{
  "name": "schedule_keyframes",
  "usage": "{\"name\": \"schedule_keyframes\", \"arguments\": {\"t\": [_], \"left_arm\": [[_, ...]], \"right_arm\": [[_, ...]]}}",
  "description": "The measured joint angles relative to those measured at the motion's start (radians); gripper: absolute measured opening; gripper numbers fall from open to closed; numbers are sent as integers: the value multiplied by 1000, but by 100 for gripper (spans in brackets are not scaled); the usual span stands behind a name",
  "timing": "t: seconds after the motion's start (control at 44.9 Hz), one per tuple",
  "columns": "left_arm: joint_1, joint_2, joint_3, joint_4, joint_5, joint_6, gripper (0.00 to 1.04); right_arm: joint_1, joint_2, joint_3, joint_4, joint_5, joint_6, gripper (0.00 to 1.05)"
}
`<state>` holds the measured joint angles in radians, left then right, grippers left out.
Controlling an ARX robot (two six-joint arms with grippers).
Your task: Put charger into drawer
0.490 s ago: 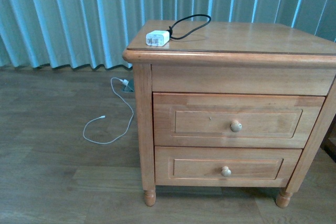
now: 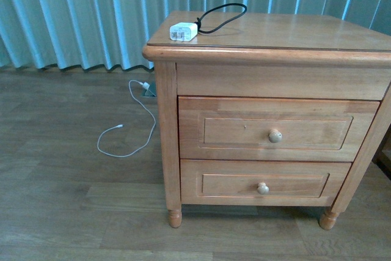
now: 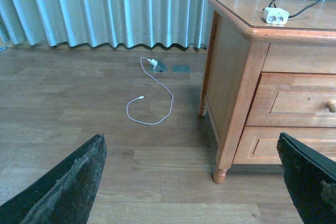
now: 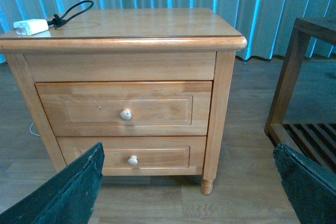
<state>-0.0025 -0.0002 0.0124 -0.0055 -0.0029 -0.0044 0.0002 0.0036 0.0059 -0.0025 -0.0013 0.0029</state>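
The white charger (image 2: pixel 183 31) lies on the nightstand top near its left front corner, its thin black cable (image 2: pixel 223 15) looping behind it. It also shows in the left wrist view as a charger (image 3: pixel 275 16) and in the right wrist view as a charger (image 4: pixel 30 26). The taller drawer (image 2: pixel 278 129) with its round knob (image 2: pixel 275 136) is closed; it appears again as the drawer (image 4: pixel 124 108). My left gripper (image 3: pixel 191 182) and right gripper (image 4: pixel 189 182) are both open, empty and well short of the nightstand. Neither arm shows in the front view.
A shorter closed drawer (image 2: pixel 263 183) sits below. A thin white cable (image 2: pixel 131 126) snakes over the wood floor left of the nightstand, from a floor outlet (image 3: pixel 157 65). Blue curtains hang behind. A dark wooden frame (image 4: pixel 302 77) stands to the nightstand's right.
The front view has shifted: the nightstand and charger sit slightly higher in the picture than half a second ago. Nothing on the nightstand has moved.
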Motion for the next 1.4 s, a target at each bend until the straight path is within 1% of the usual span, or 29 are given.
{"name": "schedule_keyframes", "arguments": {"t": [0.356, 0.401, 0.468, 0.512, 0.601, 0.69, 0.846, 0.958, 1.024, 1.158, 1.403], "left_arm": [[0, 0, 0, 0, 0, 0, 99], [0, 0, 0, 0, 0, 0, 99], [0, 0, 0, 0, 0, 0, 99], [0, 0, 0, 0, 0, 0, 99], [0, 0, 0, 0, 0, 0, 99], [0, 0, 0, 0, 0, 0, 99], [0, 0, 0, 0, 0, 0, 99], [0, 0, 0, 0, 0, 0, 99], [0, 0, 0, 0, 0, 0, 99], [0, 0, 0, 0, 0, 0, 99], [0, 0, 0, 0, 0, 0, 99]], "right_arm": [[0, 0, 0, 0, 0, 0, 96], [11, 9, 6, -24, 36, -5, 96], [65, 62, 31, -118, 157, -17, 96], [93, 96, 31, -124, 179, -26, 96], [142, 187, 42, -92, 183, -31, 96], [171, 323, 77, 0, 177, -33, 96], [205, 695, 161, 267, 165, -28, 96], [233, 1052, 251, 505, 169, -32, 96], [241, 1217, 312, 595, 173, -34, 96], [257, 1482, 443, 702, 175, -55, 96], [287, 1827, 671, 803, 196, -85, 96]]}}
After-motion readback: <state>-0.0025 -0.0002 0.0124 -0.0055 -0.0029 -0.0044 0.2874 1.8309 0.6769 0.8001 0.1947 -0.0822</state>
